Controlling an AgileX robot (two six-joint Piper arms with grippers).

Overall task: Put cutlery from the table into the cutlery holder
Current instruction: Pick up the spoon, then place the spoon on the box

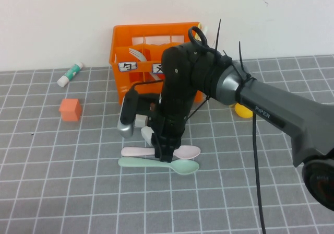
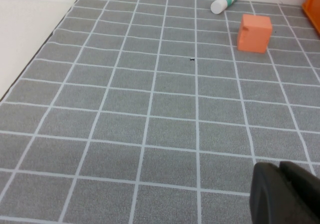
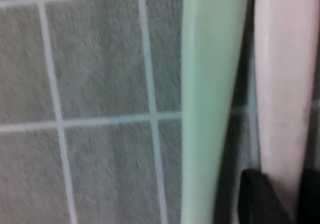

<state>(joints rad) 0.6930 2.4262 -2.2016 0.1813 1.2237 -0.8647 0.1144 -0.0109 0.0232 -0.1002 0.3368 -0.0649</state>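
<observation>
Where right gripper (image 1: pixel 165 153) fingers (image 3: pixel 260 199) straddle pink spoon (image 3: pixel 282 84); left gripper (image 2: pixel 285 194) apart.

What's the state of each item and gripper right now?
pink spoon: flat on the table, right gripper straddling its handle
green spoon: flat, beside the pink one
cutlery holder: upright, white cutlery inside
orange cube: resting, untouched
left gripper: over bare table
</observation>
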